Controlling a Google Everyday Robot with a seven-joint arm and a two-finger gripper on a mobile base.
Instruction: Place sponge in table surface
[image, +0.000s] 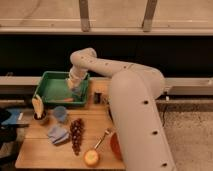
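Wooden planks form the desk (37, 150), over which a white robot arm (135, 100) bends to the green tray (50, 75) at the back left. The pincer (74, 87) sits clenched above the tray. The sponge cannot be made out there.

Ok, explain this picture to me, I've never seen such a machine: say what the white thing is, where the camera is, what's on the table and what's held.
The big white shape is a robot's single arm, filmed from above by one camera; its mounting does not show. The arm ends in a two-finger gripper, raised above the green tray at the back of the wooden table. It is shut; whether it grips anything is hidden. On the table lie a blue cup, a light blue cloth, grapes and a round yellow fruit.
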